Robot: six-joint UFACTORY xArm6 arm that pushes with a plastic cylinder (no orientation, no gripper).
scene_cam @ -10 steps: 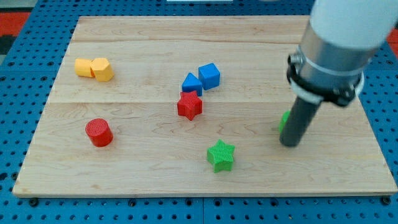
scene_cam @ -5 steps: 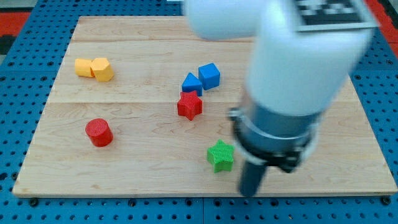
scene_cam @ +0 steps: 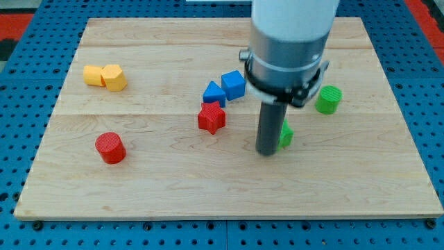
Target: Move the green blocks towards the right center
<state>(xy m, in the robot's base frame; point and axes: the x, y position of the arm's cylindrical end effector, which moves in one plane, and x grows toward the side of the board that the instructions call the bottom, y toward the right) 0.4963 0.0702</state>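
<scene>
A pale wooden board point(scene_cam: 166, 187) carries two touching yellow blocks point(scene_cam: 104, 76), a red cylinder point(scene_cam: 109, 148), a red star point(scene_cam: 211, 118), a blue triangle point(scene_cam: 214, 92) beside a blue cube point(scene_cam: 234, 85), a green cylinder point(scene_cam: 329, 99) and another green block point(scene_cam: 285, 135) (mostly hidden).

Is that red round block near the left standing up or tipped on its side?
Standing upright. The red cylinder shows its flat round top facing up, its curved side below it, resting on the wooden board.

White arm, grey collar, dark rod point(scene_cam: 269, 132)
</scene>
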